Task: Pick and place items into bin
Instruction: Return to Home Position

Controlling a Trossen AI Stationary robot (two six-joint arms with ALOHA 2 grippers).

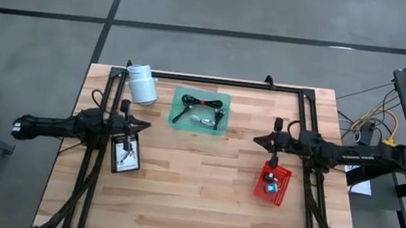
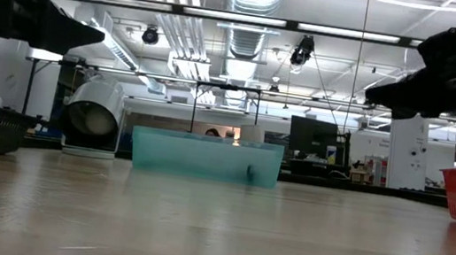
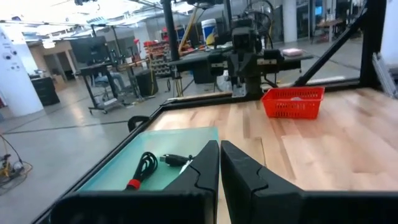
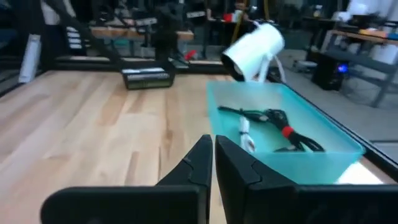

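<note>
High view: your left claw [image 1: 142, 125] hangs above the surface [image 1: 193, 197] beside the black basket [image 1: 125, 156], its fingers pressed together and holding nothing; your right claw [image 1: 258, 140] mirrors it near the red basket [image 1: 272, 183], likewise closed and empty. Between them the teal bin [image 1: 200, 111] already carries a black cable with a red band [image 1: 198, 101] and a small pale piece, while each basket holds small items, too small to name. Which container serves as the target is not settled here, so a pick from the wrong one is your risk; the loose cable could also snag a descending finger.
</note>
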